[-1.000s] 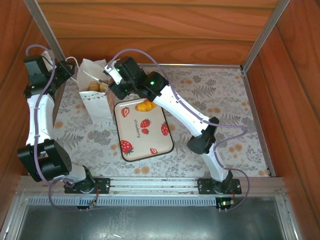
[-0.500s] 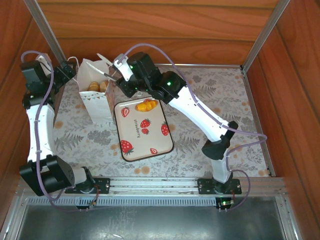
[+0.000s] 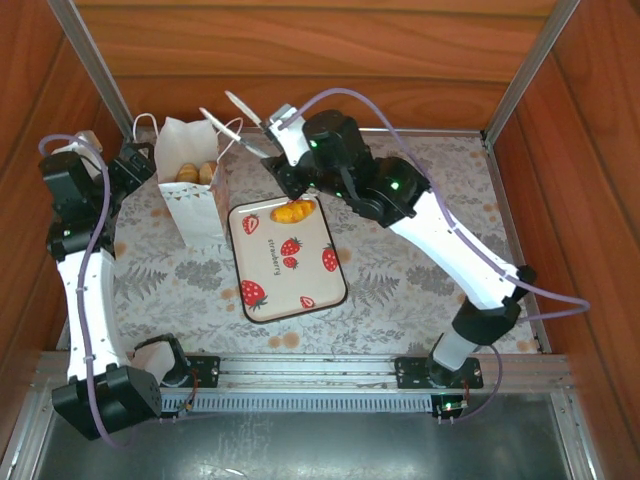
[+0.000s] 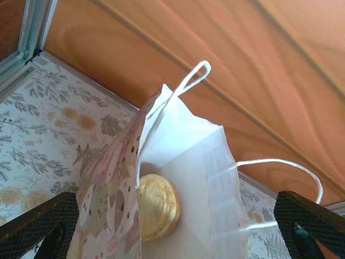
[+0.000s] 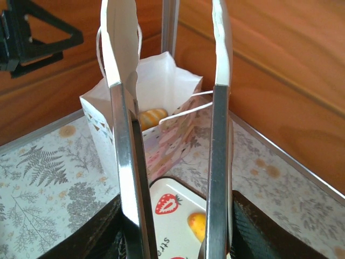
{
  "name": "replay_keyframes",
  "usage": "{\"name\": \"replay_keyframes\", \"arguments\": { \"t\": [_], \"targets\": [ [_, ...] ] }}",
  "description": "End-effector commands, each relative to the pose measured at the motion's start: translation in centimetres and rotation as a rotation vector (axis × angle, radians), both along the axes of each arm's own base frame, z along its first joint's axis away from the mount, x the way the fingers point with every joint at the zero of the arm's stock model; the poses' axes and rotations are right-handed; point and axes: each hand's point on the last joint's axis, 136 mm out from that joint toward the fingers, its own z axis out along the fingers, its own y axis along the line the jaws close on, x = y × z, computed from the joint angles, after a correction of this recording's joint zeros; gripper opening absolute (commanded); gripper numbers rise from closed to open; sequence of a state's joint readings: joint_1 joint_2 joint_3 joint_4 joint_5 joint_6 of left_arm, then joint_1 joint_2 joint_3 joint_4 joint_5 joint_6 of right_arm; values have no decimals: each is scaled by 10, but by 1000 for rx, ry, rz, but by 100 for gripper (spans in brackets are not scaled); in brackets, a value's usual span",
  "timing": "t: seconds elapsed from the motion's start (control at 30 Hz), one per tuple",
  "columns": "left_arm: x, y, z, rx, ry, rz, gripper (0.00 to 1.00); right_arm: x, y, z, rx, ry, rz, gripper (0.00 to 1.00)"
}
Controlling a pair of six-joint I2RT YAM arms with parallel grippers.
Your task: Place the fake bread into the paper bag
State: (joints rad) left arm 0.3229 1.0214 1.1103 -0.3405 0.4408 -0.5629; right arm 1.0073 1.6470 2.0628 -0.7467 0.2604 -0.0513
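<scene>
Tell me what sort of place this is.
Probably a robot test booth, not a kitchen: wood panel walls box in a table, two robot arms are bolted to its near edge, and a toy pastry lies on a tray.

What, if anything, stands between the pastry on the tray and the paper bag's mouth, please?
Nothing visible does. The pastry lies at the far end of the tray, close beside the paper bag, whose mouth is open upward. The right gripper, holding a pair of metal tongs, is raised clear of both.
</scene>
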Motion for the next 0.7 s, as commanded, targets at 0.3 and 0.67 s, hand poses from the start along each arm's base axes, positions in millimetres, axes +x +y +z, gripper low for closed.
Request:
{"name": "replay_keyframes", "arguments": {
  "t": [0.3, 0.67],
  "targets": [
    [-26, -10, -2, -20, 3, -10, 98, -9, -92, 12, 37, -53, -215, 48],
    [-36, -18, -25, -21, 71, -53, 95, -1, -158, -68, -70, 102, -368, 48]
  ]
}}
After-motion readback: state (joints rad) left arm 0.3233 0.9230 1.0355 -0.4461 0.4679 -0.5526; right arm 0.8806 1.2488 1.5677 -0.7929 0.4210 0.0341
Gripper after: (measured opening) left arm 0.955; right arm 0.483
